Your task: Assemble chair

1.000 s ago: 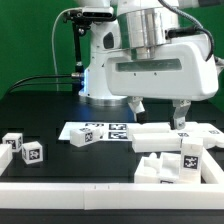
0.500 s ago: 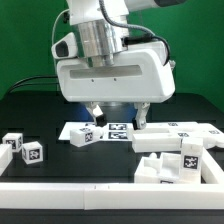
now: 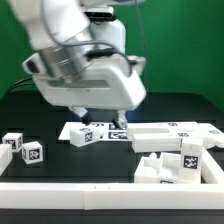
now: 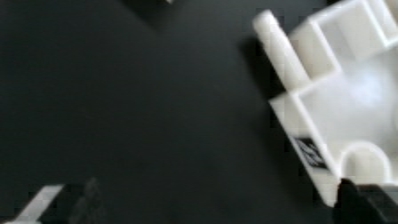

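The chair parts are white blocky pieces with black-and-white tags. Two small blocks (image 3: 12, 141) (image 3: 33, 152) lie at the exterior view's left. A third small block (image 3: 82, 137) rests by the marker board (image 3: 104, 130). A long flat piece (image 3: 175, 134) and a chunky notched piece (image 3: 172, 166) lie at the right. My gripper (image 3: 98, 114) hangs tilted above the marker board, open, with nothing between its fingers. In the wrist view a blurred white notched piece (image 4: 334, 75) lies off to one side of the gripper (image 4: 205, 205), and only black table shows between its fingertips (image 4: 365, 198).
A white border rail (image 3: 100, 196) runs along the table's front edge. The robot's base (image 3: 100, 85) stands behind the gripper, before a green backdrop. The table top is black.
The arm has swung from the exterior view's right to its left and tilted over. The gripper has stayed open. No part has moved.
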Action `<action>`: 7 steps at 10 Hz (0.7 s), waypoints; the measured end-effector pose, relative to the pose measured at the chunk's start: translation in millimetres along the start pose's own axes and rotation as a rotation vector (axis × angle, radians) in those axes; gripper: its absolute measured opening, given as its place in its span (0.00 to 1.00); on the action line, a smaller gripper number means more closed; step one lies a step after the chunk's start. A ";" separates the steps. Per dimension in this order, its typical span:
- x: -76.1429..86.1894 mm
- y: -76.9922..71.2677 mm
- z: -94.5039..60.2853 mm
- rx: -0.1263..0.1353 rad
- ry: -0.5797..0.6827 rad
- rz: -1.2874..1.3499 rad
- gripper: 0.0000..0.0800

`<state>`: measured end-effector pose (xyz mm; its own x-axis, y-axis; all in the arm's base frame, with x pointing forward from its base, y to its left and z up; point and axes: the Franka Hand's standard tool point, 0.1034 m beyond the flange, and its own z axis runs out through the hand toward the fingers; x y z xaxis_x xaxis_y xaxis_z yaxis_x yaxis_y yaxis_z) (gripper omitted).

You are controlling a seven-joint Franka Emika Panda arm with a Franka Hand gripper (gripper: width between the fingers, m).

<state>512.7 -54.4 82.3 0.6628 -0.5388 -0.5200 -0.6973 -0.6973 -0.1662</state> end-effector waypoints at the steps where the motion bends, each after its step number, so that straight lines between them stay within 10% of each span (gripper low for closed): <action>1: 2.4 14.1 1.4 0.005 -0.053 0.027 0.81; 7: 3.7 47.5 10.5 -0.008 -0.269 0.092 0.81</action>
<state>479.1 -84.6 63.7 0.4998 -0.4558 -0.7365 -0.7482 -0.6556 -0.1021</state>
